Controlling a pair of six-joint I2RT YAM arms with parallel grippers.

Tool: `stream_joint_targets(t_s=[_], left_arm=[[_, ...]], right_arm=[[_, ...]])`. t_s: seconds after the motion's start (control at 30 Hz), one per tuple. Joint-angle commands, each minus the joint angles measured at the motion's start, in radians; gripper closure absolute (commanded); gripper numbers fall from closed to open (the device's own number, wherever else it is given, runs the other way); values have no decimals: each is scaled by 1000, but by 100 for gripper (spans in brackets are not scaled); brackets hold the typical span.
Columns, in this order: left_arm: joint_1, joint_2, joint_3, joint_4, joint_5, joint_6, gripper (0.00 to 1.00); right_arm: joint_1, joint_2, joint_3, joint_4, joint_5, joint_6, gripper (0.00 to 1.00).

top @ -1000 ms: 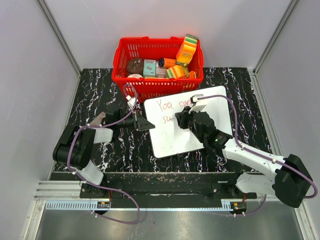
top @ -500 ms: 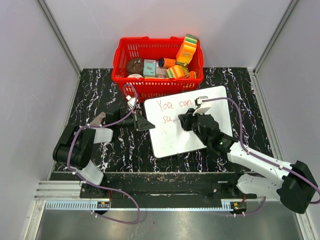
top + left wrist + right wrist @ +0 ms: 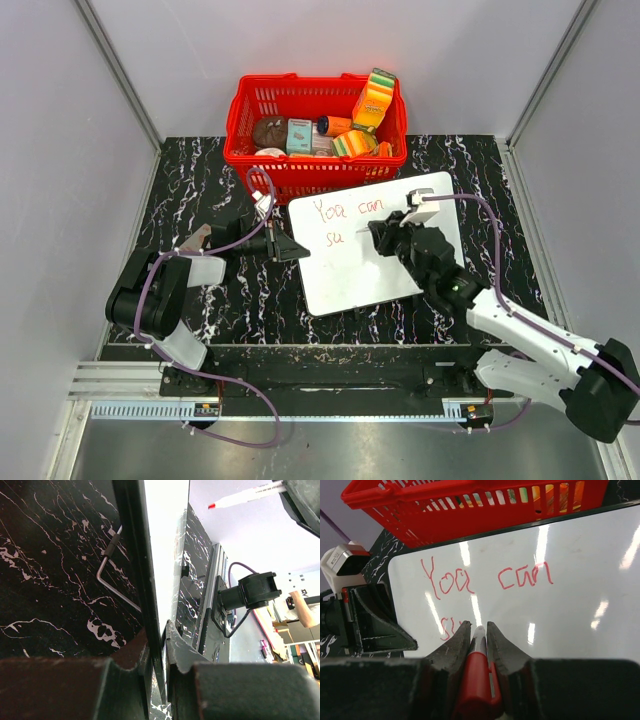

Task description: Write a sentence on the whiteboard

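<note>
Red lettering, the sentence (image 3: 345, 213), reads "You can" with "su" beneath it on the whiteboard (image 3: 345, 275), which lies mid-table with the red basket (image 3: 262, 110) at its 12 o'clock. At the board's 9 o'clock edge the left gripper (image 3: 159, 640) is clenched on the rim. The right gripper (image 3: 478, 630), at 3 o'clock from the "su", grasps a red marker (image 3: 476, 672) whose tip hangs just off the surface. Writing well likely means touching down just right of the "u", pressing lightly and keeping the line level.

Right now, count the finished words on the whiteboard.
2: "You" top left on the whiteboard, "can" to its right. Below, only "su" is started, by the marker.
</note>
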Motion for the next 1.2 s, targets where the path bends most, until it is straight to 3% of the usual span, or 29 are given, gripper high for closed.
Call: stream_joint_targets(t_s=[0.0,0.13,0.53,0.77,1.17], left_arm=[[-18,2,8,49,-4,86,100],[-18,2,11,49,-6,86,100],[-18,5,11,46,-6,86,100],[-18,7,12,46,-6,86,100],[-18,5,11,46,-4,86,100]], right_arm=[[-78,-17,15,17,-80,22,100],[-115,-14,0,32,-163,47,100],[-108,52,6,92,-213,90,100],[-37,81,29,103,-106,61,100],[-28,83,21,135,7,46,100]])
